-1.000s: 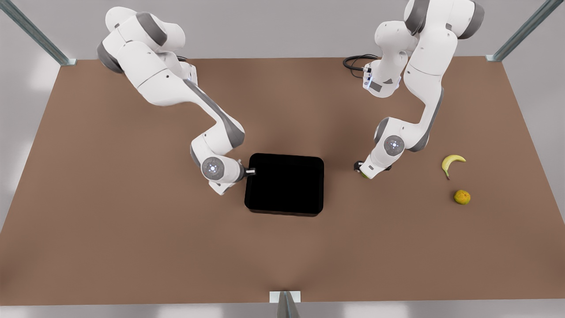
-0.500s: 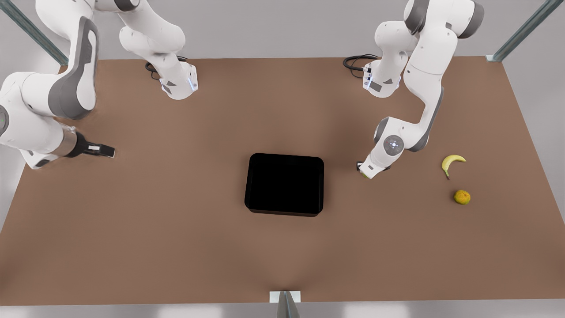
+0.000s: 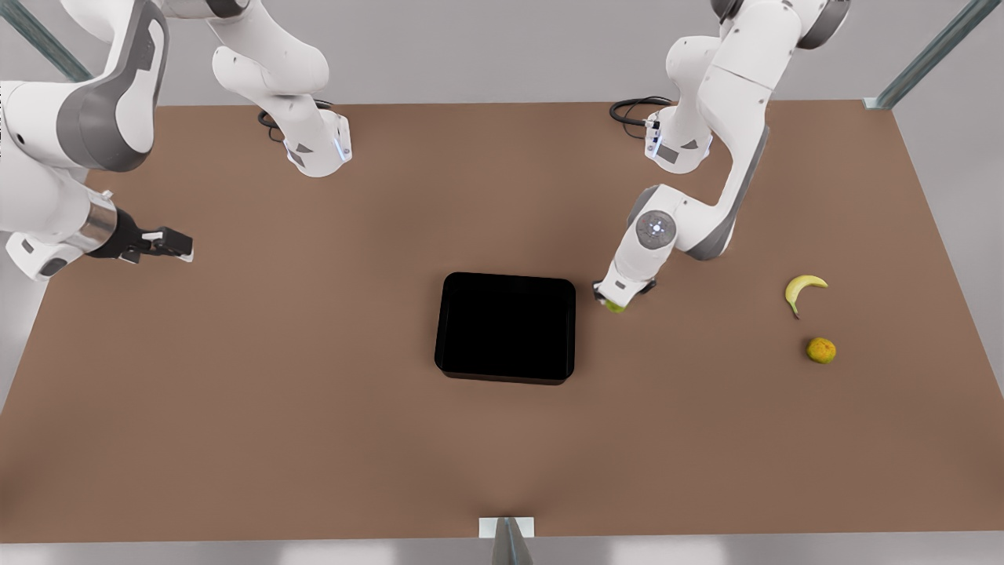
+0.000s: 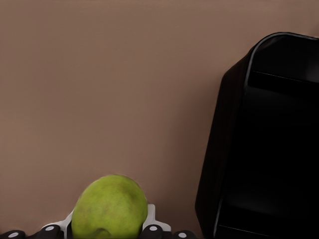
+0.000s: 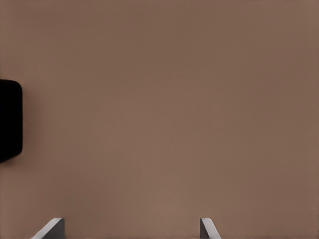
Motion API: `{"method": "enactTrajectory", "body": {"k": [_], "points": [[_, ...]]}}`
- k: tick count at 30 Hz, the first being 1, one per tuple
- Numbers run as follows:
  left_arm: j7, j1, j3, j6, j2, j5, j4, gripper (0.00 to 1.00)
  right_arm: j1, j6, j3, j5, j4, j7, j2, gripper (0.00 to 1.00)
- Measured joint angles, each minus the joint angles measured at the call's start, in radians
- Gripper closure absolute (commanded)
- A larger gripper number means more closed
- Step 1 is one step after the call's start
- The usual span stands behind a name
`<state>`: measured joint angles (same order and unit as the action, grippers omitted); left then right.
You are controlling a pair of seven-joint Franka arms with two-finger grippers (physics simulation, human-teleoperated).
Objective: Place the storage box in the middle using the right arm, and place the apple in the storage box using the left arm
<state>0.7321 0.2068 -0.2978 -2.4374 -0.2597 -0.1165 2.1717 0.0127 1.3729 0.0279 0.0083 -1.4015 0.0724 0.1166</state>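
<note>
The glossy black storage box [image 3: 506,277] stands open-topped in the middle of the brown table. Just off its side on the front view's right, my left gripper [image 3: 610,301] is shut on the yellow-green apple [image 3: 616,307]. In the left wrist view the apple [image 4: 110,209] sits between the fingers [image 4: 151,222], with the box wall [image 4: 227,124] close beside it. My right gripper [image 3: 182,246] hangs far out at the front view's left, open and holding nothing. Its fingertips [image 5: 52,228] stand wide apart over bare table, with a corner of the box [image 5: 10,121] at that picture's edge.
A yellow banana [image 3: 802,287] and an orange fruit [image 3: 820,350] lie on the table at the front view's right. The arm bases [image 3: 318,149] stand at the back edge, with a black cable [image 3: 631,108] by the other base.
My right gripper let go of the box's edge and swung far out to the front view's left. My left gripper moved with the apple toward the box.
</note>
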Motion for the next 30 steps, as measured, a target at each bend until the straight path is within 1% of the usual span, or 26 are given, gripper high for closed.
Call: {"method": "enactTrajectory", "body": {"k": [2,4,9,12,13,14,19,20,21,22,23,24,25,26,27,28,29,30], "points": [[0.076,0.046,-0.003,0.001,-0.022,0.001,-0.04,0.39,-0.036,0.0,-0.001,0.0,0.001,0.0,0.0,0.0],[0.161,0.099,-0.003,0.008,-0.077,0.003,-0.113,0.39,-0.008,0.001,0.0,-0.001,0.004,0.0,0.002,0.0],[0.221,0.158,-0.002,0.005,-0.171,0.005,-0.238,0.39,-0.014,0.002,-0.001,-0.002,0.023,0.001,0.009,0.0],[0.237,0.199,-0.001,-0.004,-0.221,0.004,-0.279,0.39,-0.02,0.003,-0.002,-0.007,0.024,0.001,0.009,0.0],[0.238,0.21,-0.001,-0.009,-0.233,0.003,-0.282,0.26,-0.018,0.002,-0.002,-0.007,0.024,0.001,0.009,0.0],[0.236,0.21,-0.001,-0.012,-0.239,0.004,-0.283,0.0,-0.016,0.003,-0.002,-0.007,0.024,0.001,0.009,0.0],[0.234,0.21,0.0,-0.011,-0.237,0.009,-0.285,0.0,-0.019,0.002,-0.002,-0.005,0.024,0.003,0.009,0.0],[0.233,0.189,0.0,0.027,-0.199,0.01,-0.28,0.0,-0.017,0.003,-0.002,-0.005,0.024,0.001,0.009,0.0],[0.194,0.14,-0.001,0.157,-0.13,0.009,-0.282,0.0,-0.018,0.003,-0.003,-0.005,0.023,0.001,0.009,0.0],[0.033,0.073,-0.001,0.272,-0.053,0.01,-0.282,0.0,-0.03,0.003,-0.002,-0.007,0.022,0.001,0.009,0.0],[-0.115,0.003,0.0,0.347,0.021,0.013,-0.279,0.0,-0.037,0.001,-0.002,-0.008,0.023,0.002,0.014,0.0],[-0.199,-0.028,0.022,0.375,0.063,0.016,-0.279,0.0,-0.033,0.001,-0.002,-0.007,0.023,0.001,0.015,0.0],[-0.267,-0.028,0.066,0.377,0.097,0.019,-0.279,0.0,-0.027,0.0,-0.004,-0.006,0.022,0.0,0.017,0.0],[-0.41,-0.008,0.161,0.425,0.176,0.036,-0.284,0.0,-0.028,0.001,-0.006,-0.005,0.022,0.0,0.017,0.0],[-0.527,-0.025,0.239,0.531,0.229,0.057,-0.329,0.0,-0.035,0.0,-0.008,-0.005,0.022,0.0,0.017,0.0],[-0.587,-0.089,0.267,0.671,0.235,0.074,-0.436,0.0,-0.047,0.0,-0.008,-0.006,0.022,0.0,0.017,0.0],[-0.591,-0.17,0.273,0.741,0.24,0.088,-0.489,0.0,-0.052,0.0,-0.008,-0.005,0.022,0.0,0.017,0.0],[-0.592,-0.252,0.272,0.747,0.248,0.099,-0.492,0.0,-0.048,-0.001,-0.007,-0.005,0.022,0.0,0.017,0.0]]}}
